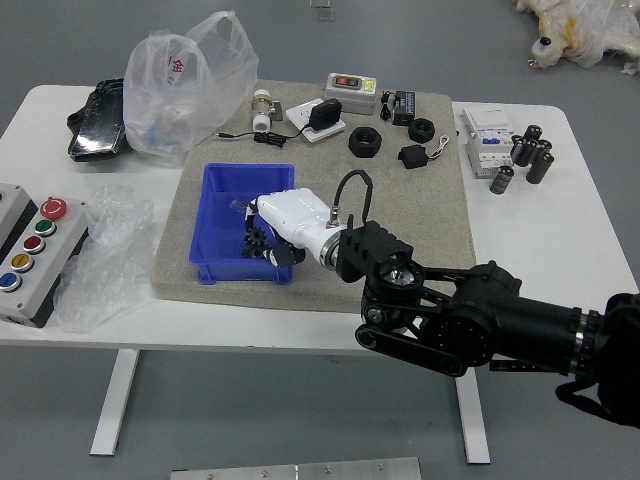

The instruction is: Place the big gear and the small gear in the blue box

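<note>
Reaching into blue box (222,270) w/ R hand (288,220); can't tell if holding sth.

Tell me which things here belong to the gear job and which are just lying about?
For the job:
the blue box
two dark gears, by the right robot hand

Just lying about, it seems:
the plastic bag
the button box
two black rings
the plug adapter
</note>
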`<state>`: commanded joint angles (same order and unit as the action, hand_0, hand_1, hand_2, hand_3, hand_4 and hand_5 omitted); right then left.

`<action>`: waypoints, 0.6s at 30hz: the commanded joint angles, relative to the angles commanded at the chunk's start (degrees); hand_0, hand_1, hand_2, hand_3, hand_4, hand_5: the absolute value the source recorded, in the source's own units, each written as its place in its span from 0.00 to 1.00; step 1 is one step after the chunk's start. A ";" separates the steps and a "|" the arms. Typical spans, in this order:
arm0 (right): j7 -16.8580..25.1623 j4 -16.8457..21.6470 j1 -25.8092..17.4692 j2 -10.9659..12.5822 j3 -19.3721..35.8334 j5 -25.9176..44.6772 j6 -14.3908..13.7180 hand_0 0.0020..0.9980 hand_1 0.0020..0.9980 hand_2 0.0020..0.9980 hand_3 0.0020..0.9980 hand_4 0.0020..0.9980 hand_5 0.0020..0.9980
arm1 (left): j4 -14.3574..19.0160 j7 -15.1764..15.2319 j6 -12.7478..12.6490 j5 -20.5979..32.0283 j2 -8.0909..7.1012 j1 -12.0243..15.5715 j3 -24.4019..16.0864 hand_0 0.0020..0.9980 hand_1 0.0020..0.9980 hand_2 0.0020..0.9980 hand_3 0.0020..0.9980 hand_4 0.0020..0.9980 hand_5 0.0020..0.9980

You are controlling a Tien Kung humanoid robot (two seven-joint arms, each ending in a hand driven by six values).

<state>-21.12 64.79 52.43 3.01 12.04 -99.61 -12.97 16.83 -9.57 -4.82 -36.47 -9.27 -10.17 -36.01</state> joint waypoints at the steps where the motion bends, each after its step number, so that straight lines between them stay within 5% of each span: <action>1: -0.02 -0.10 0.08 -0.06 -0.21 0.14 0.05 0.07 0.10 0.18 0.61 0.51 0.00 | 0.00 0.03 0.00 0.01 0.00 -0.01 0.03 0.69 0.52 0.53 0.73 0.68 0.30; 13: 0.12 -0.25 0.48 -0.45 -2.84 1.54 -0.53 0.07 0.10 0.18 0.61 0.51 0.00 | 0.03 -0.24 -0.03 -0.76 -0.11 -0.04 -0.63 0.69 0.51 0.53 0.73 0.68 0.30; 18: 1.82 0.56 -0.88 0.04 0.86 3.28 -4.42 0.07 0.10 0.18 0.61 0.51 0.00 | -0.01 -0.03 -0.08 -0.47 -0.07 -0.15 -0.40 0.69 0.51 0.53 0.73 0.68 0.30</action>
<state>-19.30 65.35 51.55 3.05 12.90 -96.33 -17.39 16.82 -9.60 -4.90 -36.94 -9.34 -10.32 -36.41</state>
